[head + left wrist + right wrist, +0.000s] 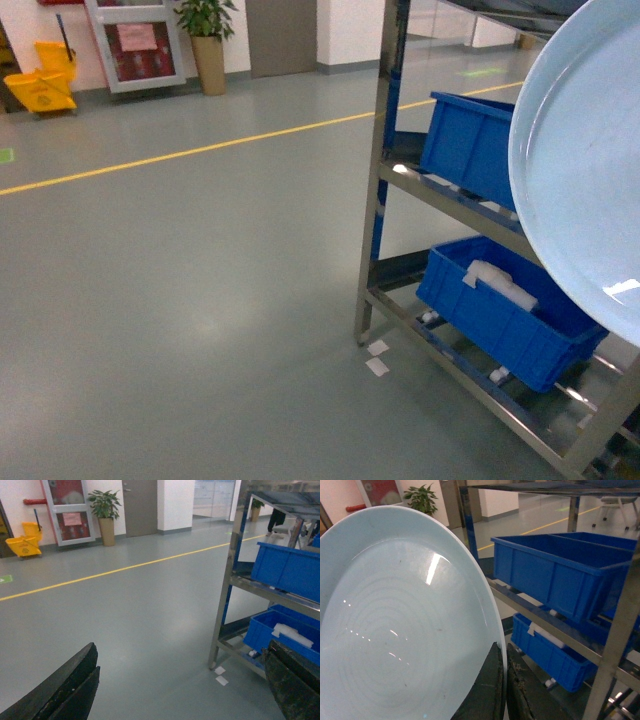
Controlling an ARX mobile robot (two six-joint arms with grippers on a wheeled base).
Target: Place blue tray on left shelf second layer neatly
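so the blue tray (405, 625) is up in the air, tilted near edge-on, held by the right gripper (502, 680) w/ both fingers pinching its rim at the lower edge; in the head view it fills the right side, in front of the steel shelf (385, 150); looks stiff, glossy, prob slippery and breakable, so a rim pinch is the only real hold and it likely wants levelling before going in; the second layer (450, 200) already carries a blue crate (470, 140), another crate (505, 310) sits on the tier below w/ sth white in it; left gripper (185, 690) hangs free, fingers spread wide, nothing between them; beyond: grey floor w/ a yellow line (190, 150), potted plant (207, 35), yellow mop bucket (42, 85).
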